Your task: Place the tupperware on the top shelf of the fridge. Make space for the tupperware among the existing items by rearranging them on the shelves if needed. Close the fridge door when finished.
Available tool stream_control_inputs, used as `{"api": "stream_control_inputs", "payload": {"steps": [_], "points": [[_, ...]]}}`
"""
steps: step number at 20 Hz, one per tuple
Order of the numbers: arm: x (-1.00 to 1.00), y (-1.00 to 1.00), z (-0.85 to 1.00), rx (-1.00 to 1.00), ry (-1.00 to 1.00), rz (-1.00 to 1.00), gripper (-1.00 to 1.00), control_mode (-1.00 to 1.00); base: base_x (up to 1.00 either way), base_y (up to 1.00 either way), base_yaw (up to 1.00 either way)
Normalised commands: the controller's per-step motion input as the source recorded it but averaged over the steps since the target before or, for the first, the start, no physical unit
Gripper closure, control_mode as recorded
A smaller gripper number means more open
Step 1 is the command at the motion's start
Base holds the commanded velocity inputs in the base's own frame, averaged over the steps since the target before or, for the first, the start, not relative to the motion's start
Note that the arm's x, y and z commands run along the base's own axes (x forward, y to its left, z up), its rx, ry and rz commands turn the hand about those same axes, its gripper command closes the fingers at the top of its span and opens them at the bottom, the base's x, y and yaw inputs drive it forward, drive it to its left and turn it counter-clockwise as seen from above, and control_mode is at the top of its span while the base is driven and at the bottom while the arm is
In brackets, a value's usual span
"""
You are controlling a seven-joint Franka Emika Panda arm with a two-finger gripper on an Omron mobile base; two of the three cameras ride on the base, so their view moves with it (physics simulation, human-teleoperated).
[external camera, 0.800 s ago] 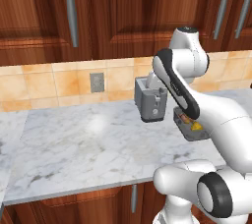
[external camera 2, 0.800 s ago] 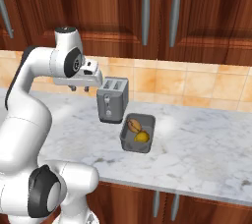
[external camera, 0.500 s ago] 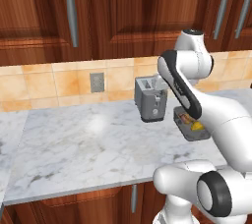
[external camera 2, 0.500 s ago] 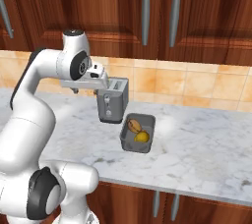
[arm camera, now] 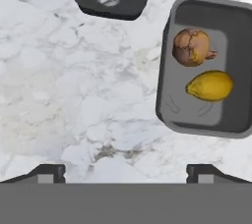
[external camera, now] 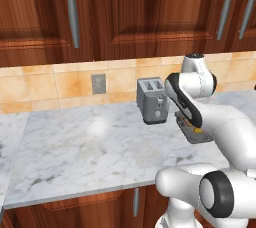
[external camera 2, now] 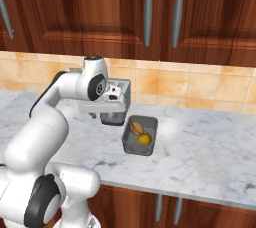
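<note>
I have the white-and-grey marble desk (external camera: 75,147) under me, running along a tan tiled wall beneath dark wooden cabinets (external camera 2: 100,12) with long metal handles. The white arm reaches out over the desk, its elbow high. A boxy grey metal toaster (external camera: 152,100) stands towards the desk's back edge, close to the wall. Just beside it, nearer the front edge, sits the shallow grey rectangular tupperware (external camera 2: 140,135), flat on the marble; in the left base view the arm covers part of it. Inside it I can see a brown, cracked round piece of roast food (arm camera: 192,47) and a yellow lemon-shaped piece (arm camera: 210,85), side by side and apart. My end effector (arm camera: 126,170) hangs above bare marble to one side of the tupperware, not over it, pointing down, its two dark fingertips (arm camera: 47,171) spread wide with nothing between them.
</note>
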Motion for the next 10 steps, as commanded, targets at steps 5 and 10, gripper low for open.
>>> {"api": "stream_control_inputs", "payload": {"steps": [5, 10], "points": [[0.02, -0.45, -0.78, -0.01, 0.06, 0.0, -1.0, -1.0, 0.0, 0.0, 0.0], [0.13, -0.37, -0.44, 0.05, 0.0, 0.0, -1.0, -1.0, 0.0, 0.0, 0.0]]}}
